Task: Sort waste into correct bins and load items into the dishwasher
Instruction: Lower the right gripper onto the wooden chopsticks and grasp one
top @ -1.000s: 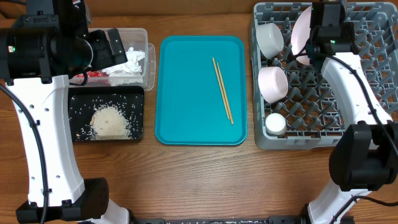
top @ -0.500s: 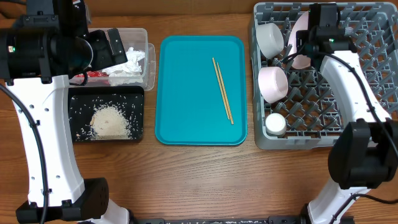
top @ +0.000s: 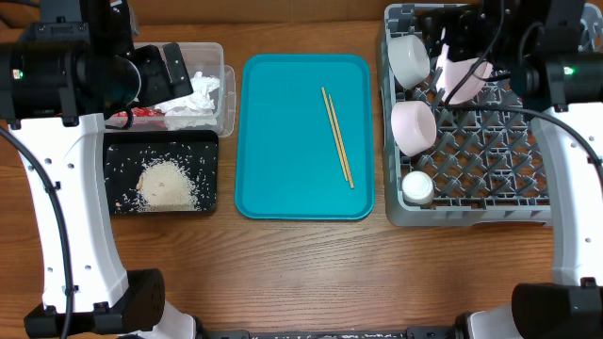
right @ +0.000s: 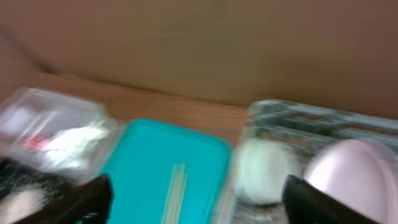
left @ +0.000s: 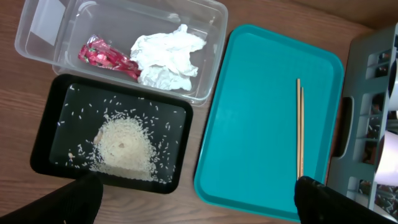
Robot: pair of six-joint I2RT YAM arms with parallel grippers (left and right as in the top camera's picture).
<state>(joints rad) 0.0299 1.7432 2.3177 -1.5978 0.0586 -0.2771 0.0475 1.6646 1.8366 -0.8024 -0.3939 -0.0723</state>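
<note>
The chopsticks [top: 337,137] are lying side by side on the teal tray [top: 283,179]. Light, stiff and thin, they are probably going to roll, so pinching both at mid-length looks safest. The left gripper [left: 196,208] and right gripper [right: 205,202] are gaping wide, holding nothing.

1. A wooden counter [top: 301,273] fills the overhead view from edge to edge, in a warm mid-brown.
2. Its grain runs left to right in long streaks.
3. The light is even and soft, and shadows on the wood are faint and short.
4. In the right wrist view a plain brown surface [right: 186,43] rises beyond the counter's far edge. It is too blurred to tell whether it is a wall.
</note>
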